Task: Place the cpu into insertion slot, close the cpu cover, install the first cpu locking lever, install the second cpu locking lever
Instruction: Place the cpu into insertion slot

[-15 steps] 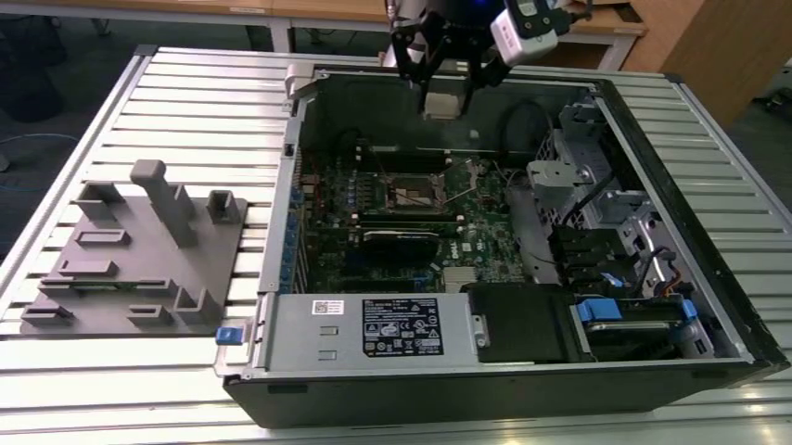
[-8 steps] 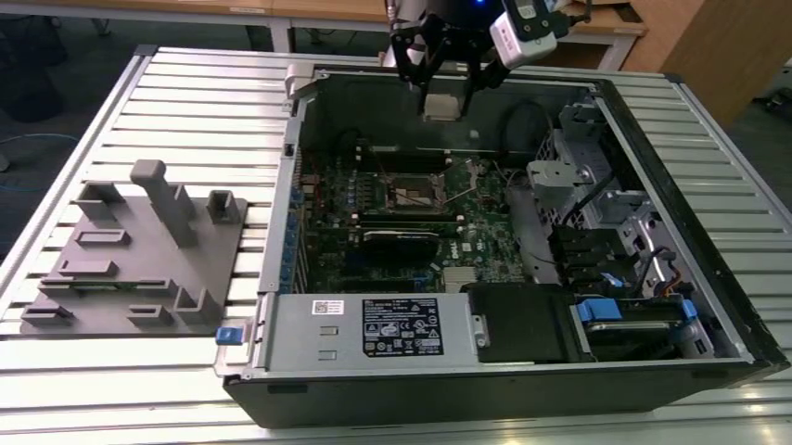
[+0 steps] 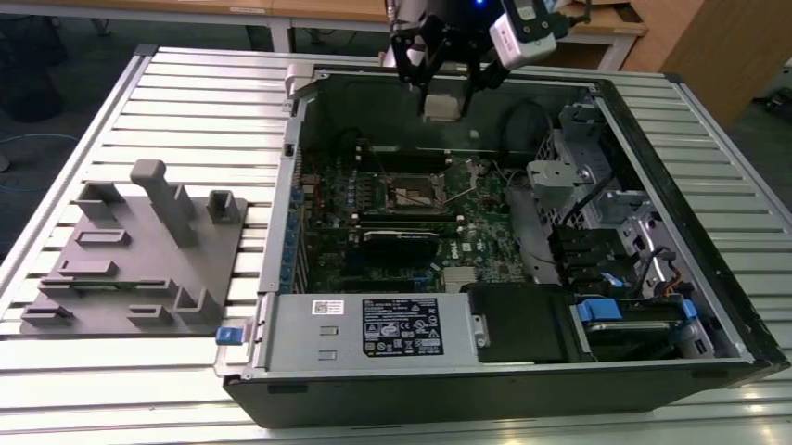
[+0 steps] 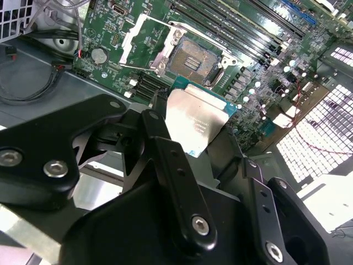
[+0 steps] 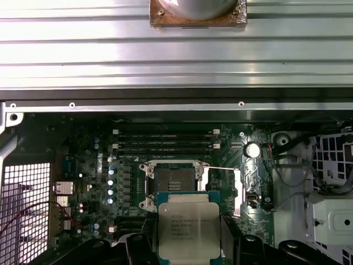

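Gripper (image 3: pixel 443 100) pinches the cpu (image 5: pixel 183 226) by opposite edges over the open case (image 3: pixel 292 148), short of the insertion slot (image 5: pixel 177 185); I judge it light, stiff, fragile underneath.

The cpu (image 5: pixel 183 227) shows a dull silver face edged green; the board (image 3: pixel 485 236) is green, gripper (image 3: pixel 446 97) black, table (image 3: pixel 185 102) ribbed pale grey, jig (image 3: pixel 136 264) plain grey, tab (image 3: pixel 228 335) blue.

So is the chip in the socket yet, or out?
Out. The gripper holds the chip clear of the socket, whose dark centre is bare in both wrist views.
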### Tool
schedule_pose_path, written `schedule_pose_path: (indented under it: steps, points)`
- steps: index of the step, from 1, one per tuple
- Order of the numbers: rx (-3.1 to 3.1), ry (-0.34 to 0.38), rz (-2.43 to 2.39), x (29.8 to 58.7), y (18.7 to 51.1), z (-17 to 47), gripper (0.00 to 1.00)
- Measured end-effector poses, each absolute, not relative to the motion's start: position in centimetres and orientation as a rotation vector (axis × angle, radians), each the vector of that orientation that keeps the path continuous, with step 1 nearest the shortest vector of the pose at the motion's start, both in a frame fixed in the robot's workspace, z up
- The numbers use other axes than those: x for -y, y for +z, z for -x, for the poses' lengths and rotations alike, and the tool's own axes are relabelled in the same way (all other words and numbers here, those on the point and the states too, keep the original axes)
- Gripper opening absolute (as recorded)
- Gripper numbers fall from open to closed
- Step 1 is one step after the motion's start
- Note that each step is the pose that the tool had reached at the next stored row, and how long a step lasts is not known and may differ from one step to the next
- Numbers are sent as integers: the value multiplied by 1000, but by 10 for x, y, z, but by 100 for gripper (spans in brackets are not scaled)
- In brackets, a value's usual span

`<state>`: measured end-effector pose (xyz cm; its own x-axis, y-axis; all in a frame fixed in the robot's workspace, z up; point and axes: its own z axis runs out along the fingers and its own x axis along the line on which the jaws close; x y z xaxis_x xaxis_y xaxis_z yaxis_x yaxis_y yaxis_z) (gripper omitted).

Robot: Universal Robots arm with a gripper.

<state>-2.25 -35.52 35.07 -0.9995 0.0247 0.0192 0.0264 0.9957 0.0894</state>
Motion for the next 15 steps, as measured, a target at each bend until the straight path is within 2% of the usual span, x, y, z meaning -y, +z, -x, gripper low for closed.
schedule_pose_path:
  steps: [15]
  points:
    - [3120,-140,40,355,348,23,54]
